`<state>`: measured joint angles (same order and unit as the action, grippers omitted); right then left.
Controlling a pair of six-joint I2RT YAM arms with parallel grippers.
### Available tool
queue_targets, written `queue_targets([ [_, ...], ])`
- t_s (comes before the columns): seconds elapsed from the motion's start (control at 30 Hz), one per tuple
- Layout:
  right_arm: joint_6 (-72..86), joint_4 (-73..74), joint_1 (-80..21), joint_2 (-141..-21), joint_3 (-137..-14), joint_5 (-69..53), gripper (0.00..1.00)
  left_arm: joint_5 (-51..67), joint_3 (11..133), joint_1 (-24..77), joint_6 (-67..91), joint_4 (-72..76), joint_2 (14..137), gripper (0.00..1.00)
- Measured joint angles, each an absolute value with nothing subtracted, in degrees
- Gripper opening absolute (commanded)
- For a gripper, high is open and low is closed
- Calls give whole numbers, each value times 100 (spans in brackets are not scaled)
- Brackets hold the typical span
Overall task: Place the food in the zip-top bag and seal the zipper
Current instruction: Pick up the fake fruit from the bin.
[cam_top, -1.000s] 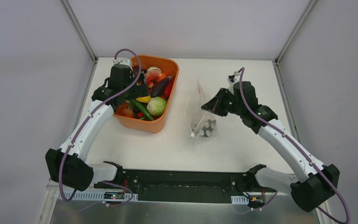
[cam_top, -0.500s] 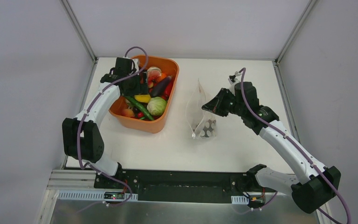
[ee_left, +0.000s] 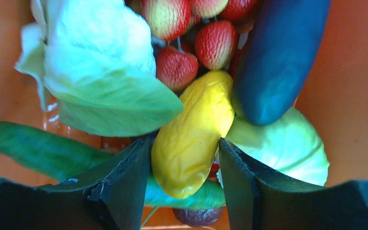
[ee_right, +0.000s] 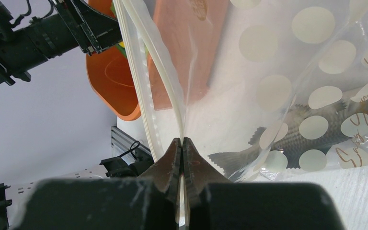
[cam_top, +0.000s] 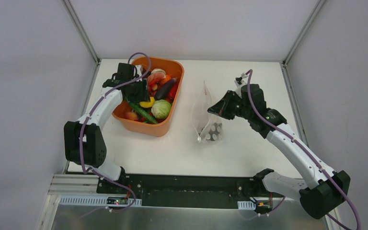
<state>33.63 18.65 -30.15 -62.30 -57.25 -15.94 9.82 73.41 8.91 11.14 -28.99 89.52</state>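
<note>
The food lies piled in an orange tub. My left gripper reaches into it. In the left wrist view its jaws press on both sides of a yellow pepper, which lies on a green cucumber beside a dark eggplant and a green cabbage. My right gripper is shut on one lip of the zip-top bag and holds it up with the mouth open. The zipper runs up from the gripper. A grey toy fish lies inside the bag.
The tub stands at the back left of the white table, its wall close to my left fingers. Strawberries and another cabbage crowd round the pepper. Frame posts rise at the table's back corners.
My left arm folded back and its gripper swung round into the tub, then settled onto the yellow pepper. The right arm and the bag have not moved.
</note>
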Motion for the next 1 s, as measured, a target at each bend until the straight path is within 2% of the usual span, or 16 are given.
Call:
queue_targets([
  [0.1, 3363, 1865, -3015, -6230, -5725, -1597, 0, 1037, 7129, 893, 1114, -2915, 8868, 53],
  [0.17, 3363, 1865, -3015, -6233, -5725, -1597, 0, 1055, 7039, 893, 1122, -2941, 8803, 47],
  [0.3, 3363, 1863, -3015, -6233, -5721, -1601, 0, 1138, 6923, 891, 1151, -2939, 8650, 41],
  [0.6, 3365, 1863, -3015, -6230, -5636, -1601, 0, 1153, 6783, 891, 1155, -2952, 8420, 5],
  [0.73, 3365, 1863, -3015, -6230, -5634, -1601, 0, 1142, 6652, 891, 1164, -3004, 8158, 0],
  [1.0, 3380, 1859, -3015, -6224, -5631, -1599, 0, 1039, 6521, 895, 1402, -3072, 7046, 0],
])
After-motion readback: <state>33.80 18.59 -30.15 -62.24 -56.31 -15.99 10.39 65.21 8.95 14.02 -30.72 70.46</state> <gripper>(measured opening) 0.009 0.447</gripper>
